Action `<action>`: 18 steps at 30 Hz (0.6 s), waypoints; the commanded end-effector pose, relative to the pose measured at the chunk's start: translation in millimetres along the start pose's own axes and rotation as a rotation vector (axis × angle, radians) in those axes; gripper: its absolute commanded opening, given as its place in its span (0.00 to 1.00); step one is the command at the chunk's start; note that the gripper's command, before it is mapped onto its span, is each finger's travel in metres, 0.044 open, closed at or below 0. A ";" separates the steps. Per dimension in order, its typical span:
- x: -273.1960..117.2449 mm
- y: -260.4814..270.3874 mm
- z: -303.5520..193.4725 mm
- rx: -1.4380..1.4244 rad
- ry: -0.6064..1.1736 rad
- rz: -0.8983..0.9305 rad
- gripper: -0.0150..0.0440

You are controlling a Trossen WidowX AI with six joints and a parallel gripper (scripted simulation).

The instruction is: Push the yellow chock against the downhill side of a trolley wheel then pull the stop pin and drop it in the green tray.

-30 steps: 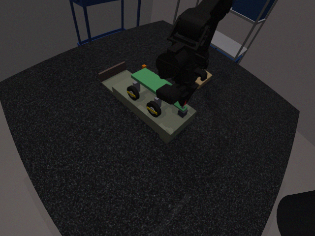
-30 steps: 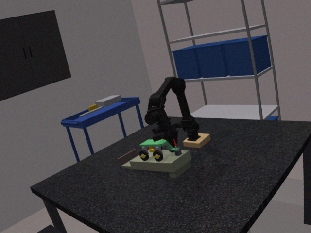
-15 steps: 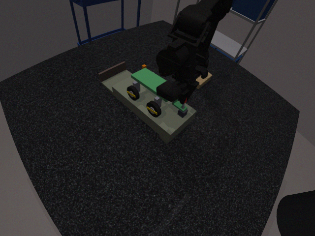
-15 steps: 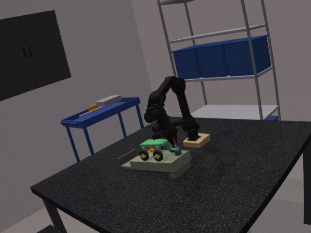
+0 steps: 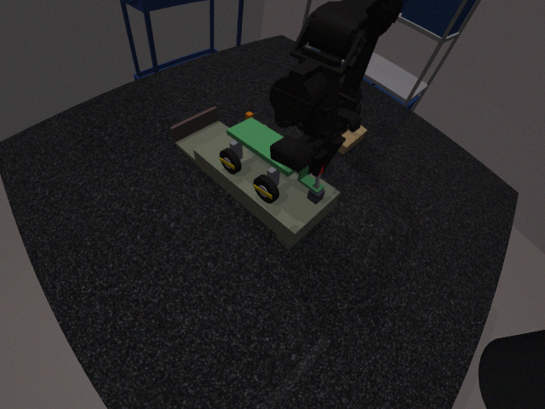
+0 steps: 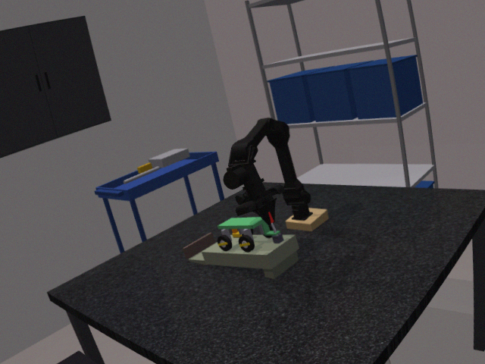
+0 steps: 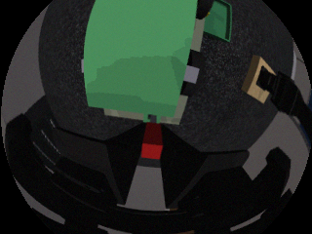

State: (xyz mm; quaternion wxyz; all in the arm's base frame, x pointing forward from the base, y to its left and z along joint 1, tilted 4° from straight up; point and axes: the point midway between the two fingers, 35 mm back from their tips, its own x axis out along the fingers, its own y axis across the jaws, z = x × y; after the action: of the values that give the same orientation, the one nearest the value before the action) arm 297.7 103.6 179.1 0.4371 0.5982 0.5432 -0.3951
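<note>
The green trolley stands on the ramp. The stop pin stands tilted at the uphill end, its grey shank running down through the trolley's green tab to the dark block. My gripper is shut on its red head. The chock's orange handle shows beyond the trolley; its base is mostly hidden, so wheel contact is unclear. The green tray lies beside the ramp in the wrist view.
A brown end board stands at the ramp's downhill end. The arm's wooden base block is on the table beyond the ramp. A blue cart and shelving stand behind the table.
</note>
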 end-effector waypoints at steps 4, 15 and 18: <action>-7.0 0.3 -1.6 -0.005 0.006 0.003 0.25; -13.7 0.3 -2.5 -0.005 0.005 0.003 0.25; -15.4 0.4 -2.9 -0.005 0.005 0.003 0.25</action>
State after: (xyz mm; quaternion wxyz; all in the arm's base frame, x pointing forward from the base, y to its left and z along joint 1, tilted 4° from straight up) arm 296.4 101.1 190.3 0.4375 0.5977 0.5428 -0.3959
